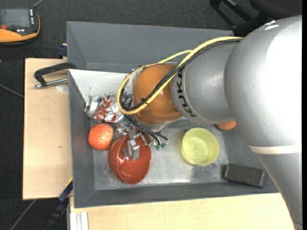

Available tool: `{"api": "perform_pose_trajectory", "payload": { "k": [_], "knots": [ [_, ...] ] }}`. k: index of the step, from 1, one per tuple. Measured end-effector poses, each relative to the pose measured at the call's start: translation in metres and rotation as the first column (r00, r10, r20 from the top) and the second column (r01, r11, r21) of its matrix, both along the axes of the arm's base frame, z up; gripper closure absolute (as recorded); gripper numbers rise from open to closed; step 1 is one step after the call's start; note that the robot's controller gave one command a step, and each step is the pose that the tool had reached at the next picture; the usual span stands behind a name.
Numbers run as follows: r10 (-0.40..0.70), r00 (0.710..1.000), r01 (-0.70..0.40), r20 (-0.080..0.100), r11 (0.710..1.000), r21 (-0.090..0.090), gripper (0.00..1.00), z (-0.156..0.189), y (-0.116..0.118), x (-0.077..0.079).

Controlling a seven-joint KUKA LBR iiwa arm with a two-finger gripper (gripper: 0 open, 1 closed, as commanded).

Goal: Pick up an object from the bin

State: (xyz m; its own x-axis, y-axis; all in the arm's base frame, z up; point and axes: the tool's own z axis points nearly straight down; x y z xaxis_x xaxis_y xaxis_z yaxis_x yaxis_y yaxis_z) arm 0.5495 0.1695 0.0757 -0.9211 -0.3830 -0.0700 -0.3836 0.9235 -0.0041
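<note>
My gripper (131, 146) reaches down into a red bowl (128, 163) near the bin's front left; its metal fingers stand inside the bowl's hollow. To the left of the bowl lies an orange fruit (100, 136). Behind that fruit sits a crumpled silver and red foil wrapper (102, 109).
A yellow-green cup (199, 146) stands upright at the front middle. A black rectangular block (243, 175) lies at the front right corner. A small orange thing (227, 125) peeks out from under the arm at the right. The arm and its orange cover hide the bin's centre.
</note>
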Motion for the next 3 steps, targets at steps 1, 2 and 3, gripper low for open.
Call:
{"api": "perform_pose_trajectory", "payload": {
  "k": [1, 2, 3],
  "knots": [
    [0.178, 0.984, -0.178, 0.015, 0.984, -0.007, 1.0, 0.009, -0.015, 0.008],
    [0.202, 0.979, -0.202, 0.031, 0.979, -0.011, 1.0, 0.097, -0.069, 0.042],
    [0.206, 0.978, -0.206, 0.02, 0.978, -0.007, 1.0, 0.092, -0.066, 0.039]
  ]
}}
